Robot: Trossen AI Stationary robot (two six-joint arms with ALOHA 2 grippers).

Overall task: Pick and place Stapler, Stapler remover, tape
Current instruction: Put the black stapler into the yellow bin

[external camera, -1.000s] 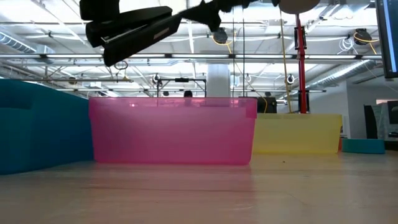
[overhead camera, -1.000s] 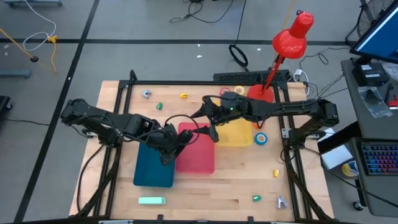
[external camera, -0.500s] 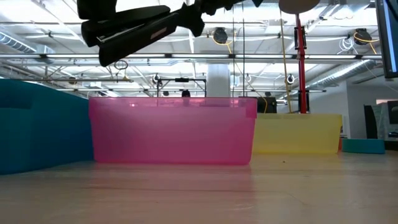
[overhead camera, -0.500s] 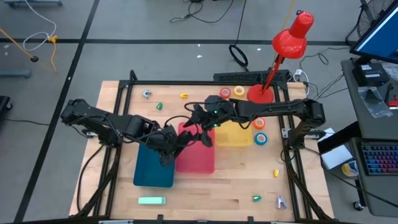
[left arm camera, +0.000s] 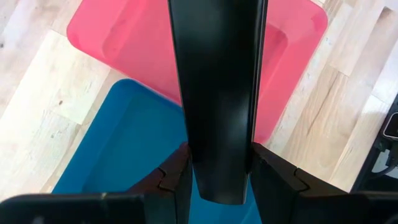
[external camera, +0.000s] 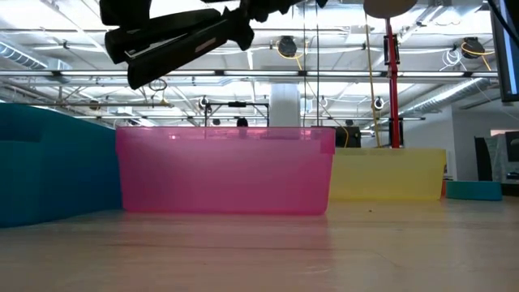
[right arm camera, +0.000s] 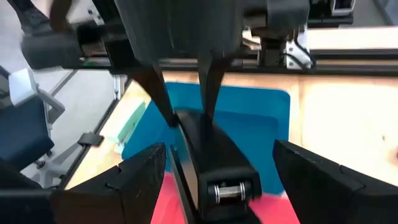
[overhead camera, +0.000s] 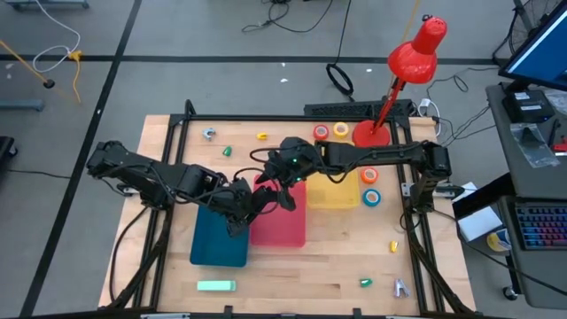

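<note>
Left gripper [left arm camera: 217,180] is pinching a long black glossy stapler [left arm camera: 217,93] across its width, both fingers pressed on its flanks; it hangs in the air over the seam between the deep teal plastic tray [overhead camera: 219,235] and the pink translucent plastic tray [overhead camera: 282,221]; right gripper [right arm camera: 221,186] is spread wide, fingers either side of the stapler's free end, not touching it as far as I can tell; reads like a handover in mid-air.

Doing it well, my take: right fingers should close square on the stapler's body, well apart from the left's grip; left lets go only once the right has it firm; both held level, else the thing may pivot and drop outside a tray.

Orientation: in the high view the long axis runs roughly from the left gripper towards the right one, slightly diagonal across the table; in the low view it slopes, the end nearer the right gripper higher; hinge end, with its metal pin [right arm camera: 227,191], faces the right wrist camera.
</note>
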